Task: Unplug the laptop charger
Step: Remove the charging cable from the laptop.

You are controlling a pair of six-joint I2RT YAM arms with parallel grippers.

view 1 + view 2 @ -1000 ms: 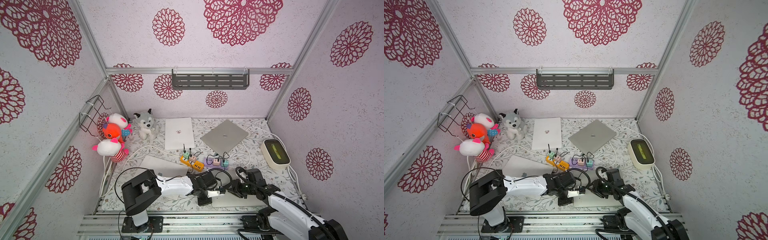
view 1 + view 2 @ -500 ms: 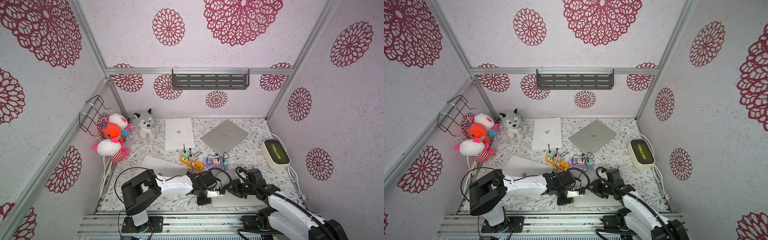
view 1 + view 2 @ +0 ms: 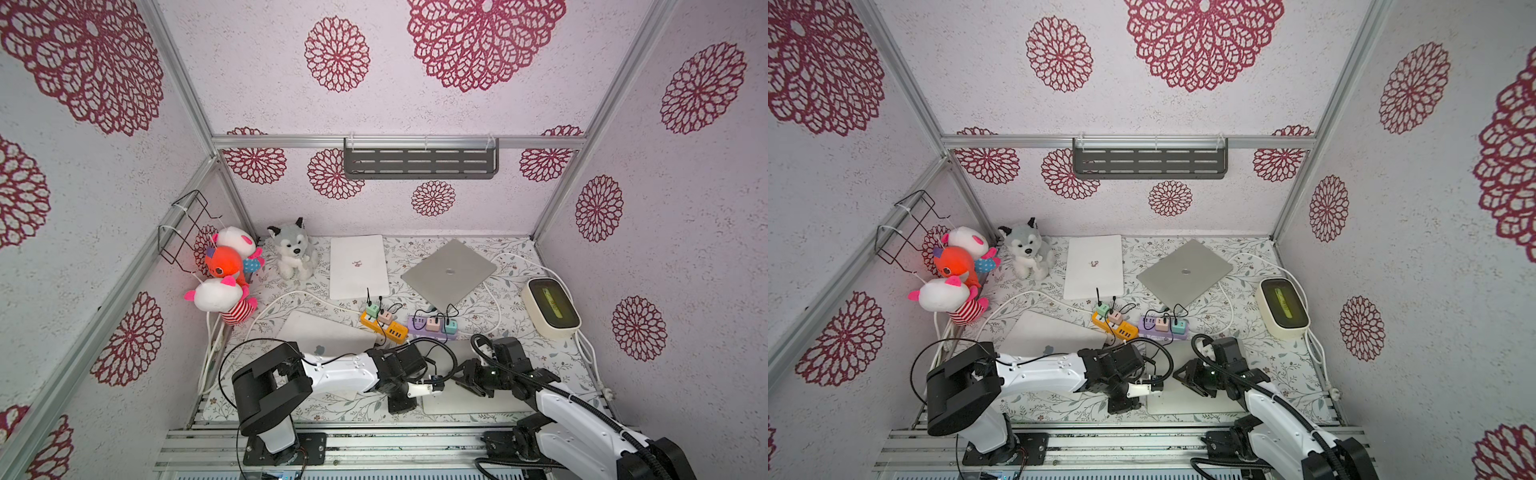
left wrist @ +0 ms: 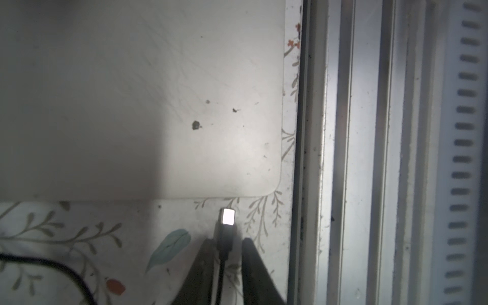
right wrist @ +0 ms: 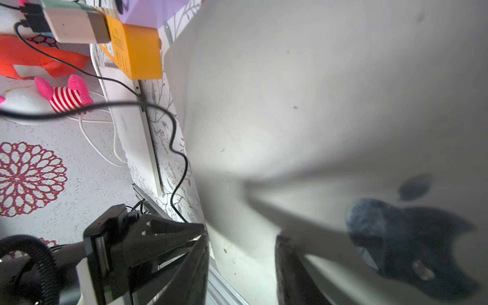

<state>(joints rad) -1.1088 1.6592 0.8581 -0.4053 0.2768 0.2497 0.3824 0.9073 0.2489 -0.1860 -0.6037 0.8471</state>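
The silver laptop (image 3: 469, 401) lies shut at the table's front edge, seen in both top views and also in the left wrist view (image 4: 158, 105). The charger plug (image 4: 227, 219) is out of the laptop, with a strip of table between its bright tip and the laptop's edge. My left gripper (image 4: 227, 239) stands around the plug, jaws slightly apart, with a gap on one side. Its black cable (image 3: 453, 361) loops back toward the power strips. My right gripper (image 3: 467, 376) is open, its fingers (image 5: 287, 253) spread over the laptop's lid.
An orange power strip (image 3: 384, 326) and a purple one (image 3: 432, 326) with several chargers lie behind the arms. Another laptop (image 3: 324, 336) sits under my left arm, two more (image 3: 359, 266) further back. Plush toys (image 3: 291, 249) stand at the back left, a cream device (image 3: 550, 307) right. The metal rail (image 4: 317, 158) borders the front.
My left gripper's jaws have loosened around the plug. Both arms stay in nearly the same place.
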